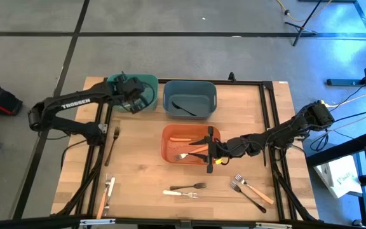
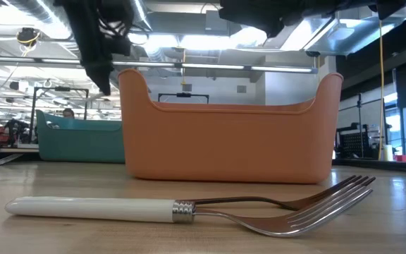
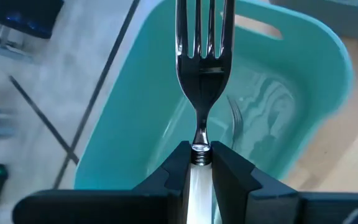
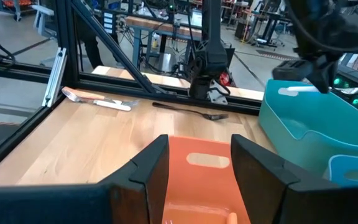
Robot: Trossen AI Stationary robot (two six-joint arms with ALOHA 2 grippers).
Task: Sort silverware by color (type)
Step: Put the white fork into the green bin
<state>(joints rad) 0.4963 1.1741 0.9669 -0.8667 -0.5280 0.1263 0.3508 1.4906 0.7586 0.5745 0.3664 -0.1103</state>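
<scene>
Teal bin [image 1: 146, 86]: stands at the far left of the table's row of bins; a piece of cutlery already lies in it, seen under the held fork in the left wrist view, so it looks to be the place for the white-handled pieces.
Left gripper [image 3: 201, 163]: hangs above the teal bin, its fingers pinched narrow on a white-handled fork [image 3: 202, 68] just below the neck, tines pointing away over the bin's hollow; judged to be held there so that a release drops it inside.
Blue-grey bin [image 1: 190, 97]: just beside the teal one, holding a black utensil [image 1: 183, 107], which suggests black goes here.
Orange bin [image 1: 189, 144]: nearer the table's middle, with orange-handled pieces [image 1: 196, 149] and a fork in it.
Right gripper [image 4: 194, 168]: poised over the orange bin's right end, fingers partly open with nothing between them.
Unsorted silverware: a white fork [image 2: 189, 209] lies flat in front of the orange bin, a dark fork [image 1: 188, 187] just behind it, two more forks [image 1: 250, 189] to the right, a dark one [image 1: 112, 144] to the left, and a few pieces [image 1: 105, 194] at the near left corner.
Progress: judged partway, since several pieces are not yet binned.
</scene>
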